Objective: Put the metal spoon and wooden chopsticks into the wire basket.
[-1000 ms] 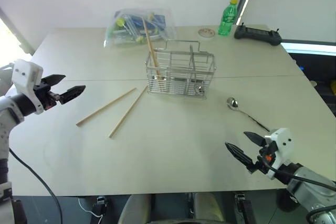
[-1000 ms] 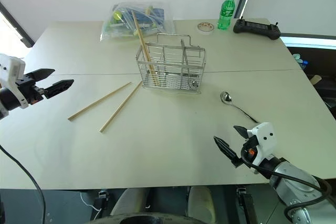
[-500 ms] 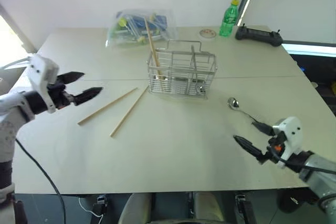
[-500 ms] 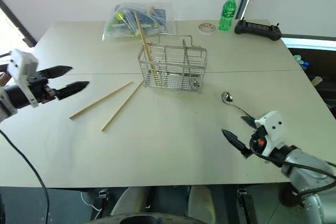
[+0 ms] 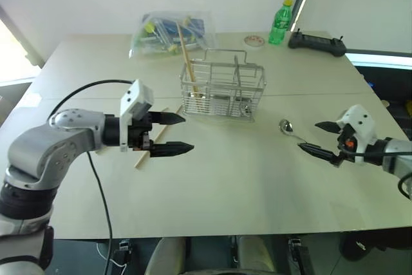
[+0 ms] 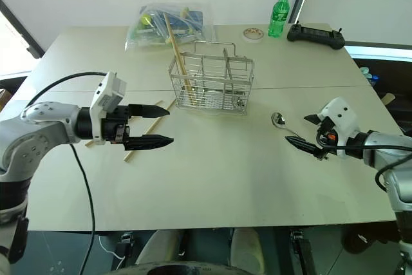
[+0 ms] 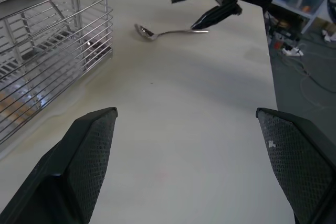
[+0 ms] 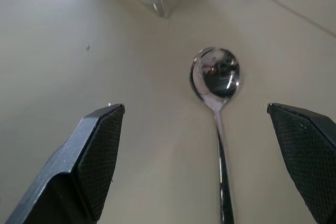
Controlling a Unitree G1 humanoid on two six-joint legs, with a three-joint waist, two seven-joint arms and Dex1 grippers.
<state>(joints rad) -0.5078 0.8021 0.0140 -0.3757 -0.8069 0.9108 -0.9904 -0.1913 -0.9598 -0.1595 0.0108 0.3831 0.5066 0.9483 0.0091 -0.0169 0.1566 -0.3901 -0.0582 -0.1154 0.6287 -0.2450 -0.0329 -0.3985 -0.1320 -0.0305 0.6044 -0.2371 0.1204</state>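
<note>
My right gripper hangs with its black fingers spread wide over the metal spoon, gripping nothing — the spoon lies flat on the table, its round bowl pointing toward the wire basket, just off the basket's near right corner. From the right wrist, the spoon's bowl sits between my two parted fingers, apart from both.

My left gripper is likewise wide apart and empty, pointing across the table to the near left of the wire basket. It hovers over two wooden chopsticks that lie loose on the tabletop, slanting away from the basket's left front corner.

A further chopstick already stands in the basket's left compartment, leaning to the left and rising well above the rim.

Beyond the basket, a clear plastic bag of colourful items rests behind it; a green bottle and a black controller stand to the far right of the basket.
</note>
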